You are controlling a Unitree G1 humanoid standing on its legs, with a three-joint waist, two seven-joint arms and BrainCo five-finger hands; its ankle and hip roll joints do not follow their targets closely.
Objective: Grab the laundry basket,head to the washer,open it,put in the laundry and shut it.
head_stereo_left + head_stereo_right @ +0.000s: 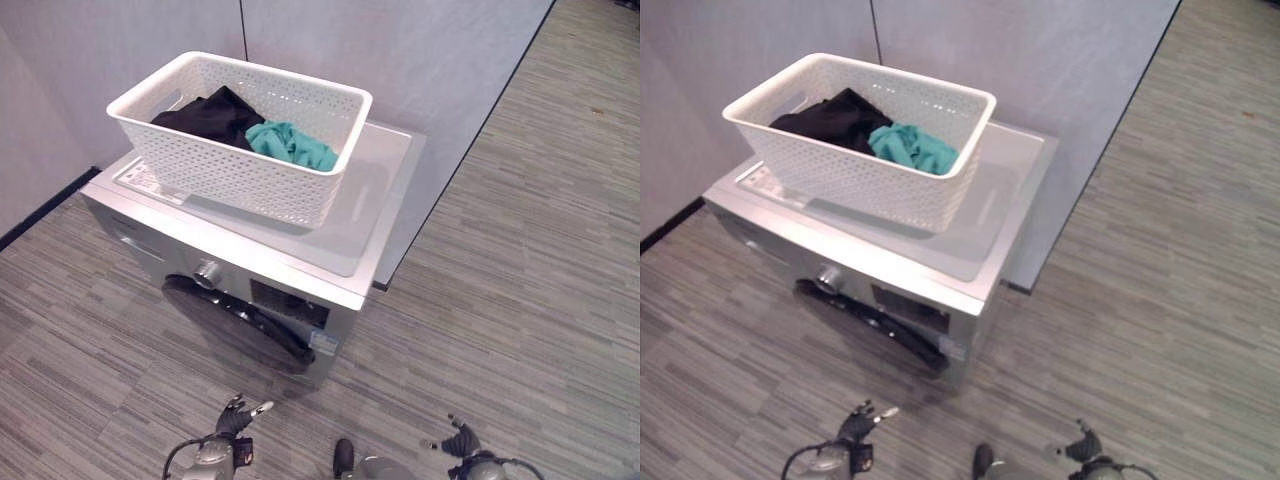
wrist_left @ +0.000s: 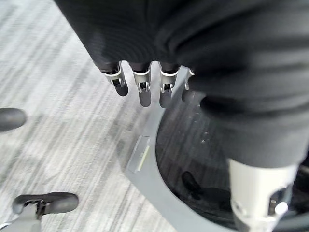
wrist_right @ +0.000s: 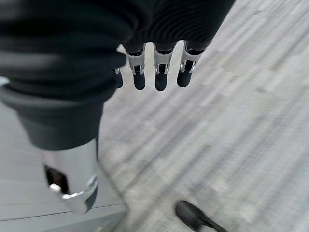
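Observation:
A white perforated laundry basket (image 1: 250,185) stands on top of the silver washer (image 1: 375,215), toward its left side. Inside lie a black garment (image 1: 210,115) and a teal garment (image 1: 292,143). The washer's dark round door (image 1: 235,320) on the front face is shut, with a knob (image 1: 208,270) above it. My left hand (image 1: 232,422) hangs low in front of the door, open and holding nothing; its straight fingers (image 2: 145,89) point at the door's rim (image 2: 149,179). My right hand (image 1: 462,438) hangs low to the right over the floor, its fingers (image 3: 161,75) straight and holding nothing.
Grey wall panels (image 1: 400,50) stand directly behind the washer. Striped grey floor (image 1: 540,260) stretches to the right and in front of the machine. A dark skirting line (image 1: 45,210) runs along the wall at left.

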